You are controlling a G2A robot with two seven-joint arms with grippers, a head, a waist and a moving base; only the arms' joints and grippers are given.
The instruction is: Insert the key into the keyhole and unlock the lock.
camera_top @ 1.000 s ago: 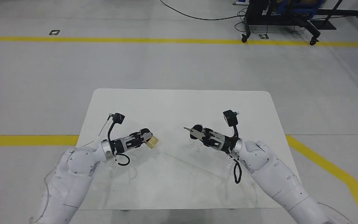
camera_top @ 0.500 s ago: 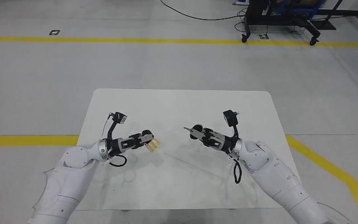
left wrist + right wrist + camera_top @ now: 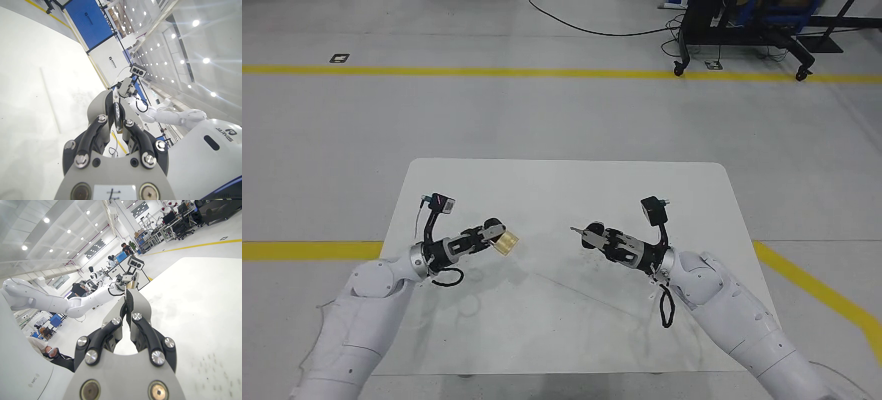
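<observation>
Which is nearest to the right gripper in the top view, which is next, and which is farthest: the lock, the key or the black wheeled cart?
1. key: clamped in the right gripper itself, tip poking out ahead.
2. lock: across the gap, held by the left gripper over the other side of the table.
3. black wheeled cart: on the floor, well beyond the table's far edge.

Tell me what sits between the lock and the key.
Nothing but bare table, seen in the top view, between the lock and the key.
</observation>
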